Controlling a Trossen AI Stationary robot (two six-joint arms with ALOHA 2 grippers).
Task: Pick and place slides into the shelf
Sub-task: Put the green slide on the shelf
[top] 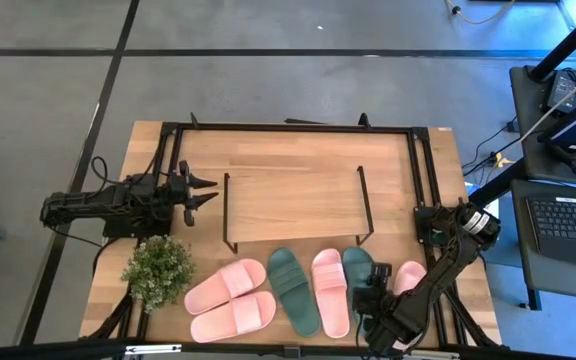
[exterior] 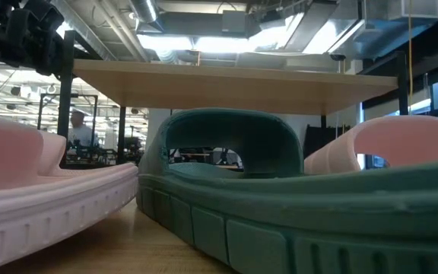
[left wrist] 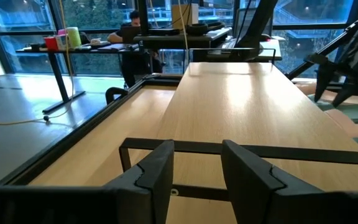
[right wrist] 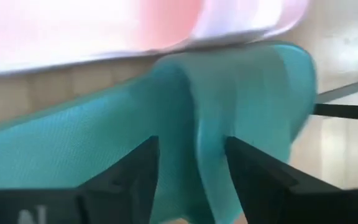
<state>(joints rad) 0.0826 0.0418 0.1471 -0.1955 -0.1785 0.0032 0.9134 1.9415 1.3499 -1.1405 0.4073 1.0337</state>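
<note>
Six slides lie in a row along the table's near edge: two pink (top: 230, 300), a dark green (top: 295, 290), a pink (top: 330, 292), a second dark green (top: 358, 270) and a pink (top: 409, 277). The shelf (top: 293, 205) stands mid-table on thin black legs, with nothing on its plank. My right gripper (top: 373, 300) is open low over the second green slide (right wrist: 92, 149), with a finger on either side of its strap (right wrist: 205, 146). My left gripper (top: 204, 193) is open and hovers beside the shelf's left end (left wrist: 241, 106). My right gripper has one finger on each side of the green slide's strap edge (right wrist: 207, 162), coming from above and from the near side. The slide lies flat on the table. Whether the fingers touch the strap I cannot tell.
A small potted plant (top: 158, 268) stands near the table's left near corner, next to the pink slides. A black metal frame (top: 288, 128) runs around the tabletop. Bare wood lies beyond the shelf toward the far edge. Desks and a person show in the room behind.
</note>
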